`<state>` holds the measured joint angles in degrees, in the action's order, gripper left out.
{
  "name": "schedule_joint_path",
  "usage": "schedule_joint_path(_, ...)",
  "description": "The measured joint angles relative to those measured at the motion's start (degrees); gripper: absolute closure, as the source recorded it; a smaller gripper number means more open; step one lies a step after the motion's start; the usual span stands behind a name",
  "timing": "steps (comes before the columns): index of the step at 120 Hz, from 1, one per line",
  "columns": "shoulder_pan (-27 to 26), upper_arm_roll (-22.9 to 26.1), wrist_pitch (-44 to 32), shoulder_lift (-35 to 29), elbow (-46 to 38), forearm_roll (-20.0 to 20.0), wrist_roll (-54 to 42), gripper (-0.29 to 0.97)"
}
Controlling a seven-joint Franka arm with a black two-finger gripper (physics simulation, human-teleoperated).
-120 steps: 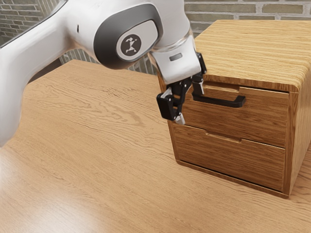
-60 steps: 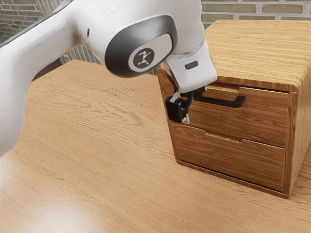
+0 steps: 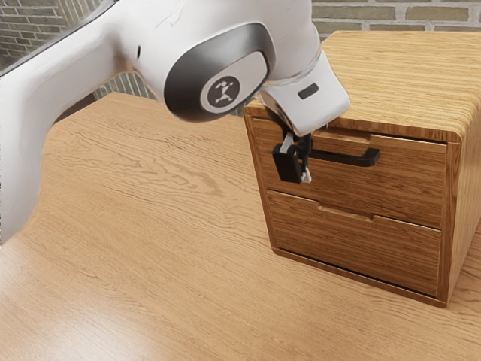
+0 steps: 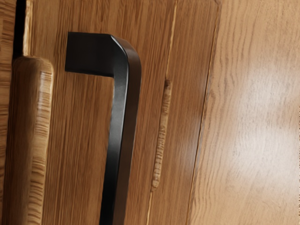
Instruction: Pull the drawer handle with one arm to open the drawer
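Note:
A wooden cabinet (image 3: 406, 75) stands on the table at the exterior view's right, with two drawers in its front. The top drawer (image 3: 398, 184) carries a black bar handle (image 3: 346, 157) and sits flush with the cabinet front. My gripper (image 3: 294, 159) is at the handle's left end, right in front of the drawer face, its black fingers open with one above and one below the bar's level. In the wrist view the handle (image 4: 119, 140) runs close under my hand across the drawer front.
The lower drawer (image 3: 361, 241) has a small wooden lip (image 4: 161, 136) as its pull and is closed. The wooden table (image 3: 150, 248) stretches wide to the exterior view's left and front. A brick wall (image 3: 361, 15) stands behind the cabinet.
My hand has turned and moved toward the exterior view's right, from beside the cabinet's left corner onto the left end of the handle. The drawer has not moved.

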<state>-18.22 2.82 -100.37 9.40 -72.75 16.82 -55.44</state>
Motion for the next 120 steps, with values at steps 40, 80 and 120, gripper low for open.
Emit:
schedule_joint_path(40,0.3,-0.7,-2.2,1.2,-0.7,-5.3,4.9,0.0)
schedule_joint_path(80,-2.5,-1.0,-3.5,0.6,-4.9,-2.6,9.5,0.0)
schedule_joint_path(120,-3.2,-0.9,-4.8,-5.7,-13.3,-0.3,12.8,0.02)
